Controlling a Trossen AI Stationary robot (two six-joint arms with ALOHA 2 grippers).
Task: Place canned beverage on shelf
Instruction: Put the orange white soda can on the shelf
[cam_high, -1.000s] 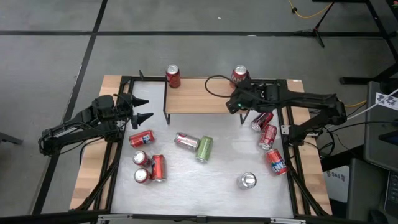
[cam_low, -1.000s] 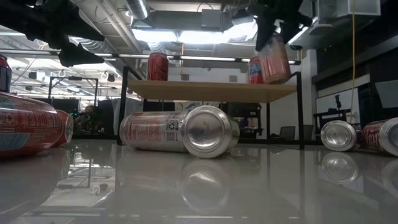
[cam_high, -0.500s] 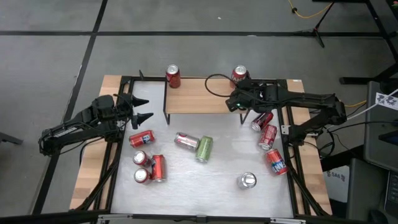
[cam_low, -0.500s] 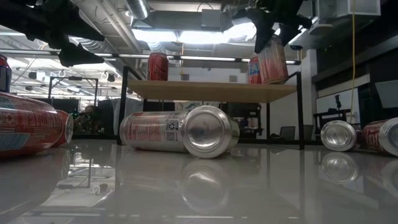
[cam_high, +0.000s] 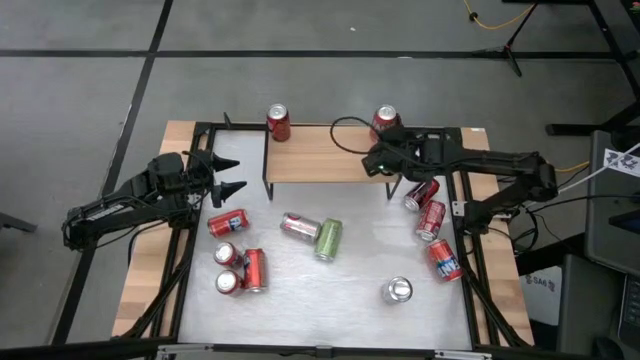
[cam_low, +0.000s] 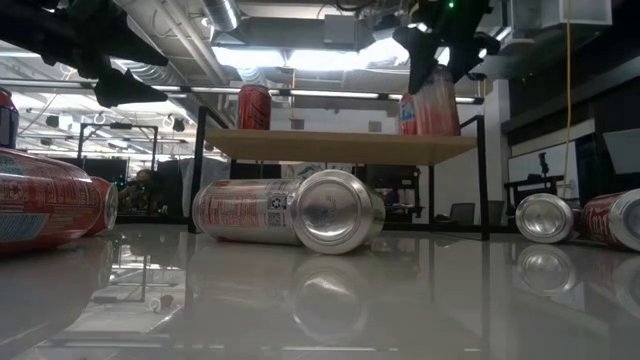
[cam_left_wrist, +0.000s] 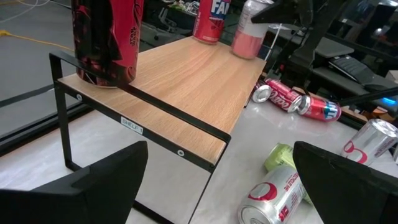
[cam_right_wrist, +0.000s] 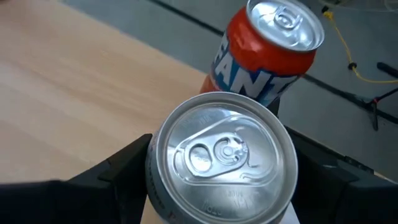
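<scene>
The shelf (cam_high: 310, 158) is a light-wood plank on black legs at the table's far side. A dark red can (cam_high: 278, 122) stands at its far left, and an orange-red can (cam_high: 385, 120) at its far right. My right gripper (cam_high: 376, 162) is shut on a pink-red can (cam_low: 437, 100) over the shelf's right end, just nearer than the orange-red can (cam_right_wrist: 267, 50). The can's base is at the plank's top; whether it touches, I cannot tell. My left gripper (cam_high: 238, 177) is open and empty, left of the shelf. My right gripper pinches the pink-red can's side wall just under its silver top (cam_right_wrist: 221, 168), one finger (cam_right_wrist: 118, 177) on each side. The fingers come from above, pointing down. The can is nearly upright below them, its base (cam_left_wrist: 245, 55) at the shelf's top.
Several cans lie on the white table: a group at the left (cam_high: 240, 265), a silver-red one (cam_high: 300, 226) and a green one (cam_high: 328, 238) in the middle, three red ones (cam_high: 431, 220) at the right, one upright (cam_high: 398, 290). The shelf's middle (cam_left_wrist: 180, 81) is bare.
My right gripper has gone a little toward the table's far edge, over the shelf, still shut on the pink-red can. The can has turned from tilted to nearly upright and come closer to the orange-red can.
</scene>
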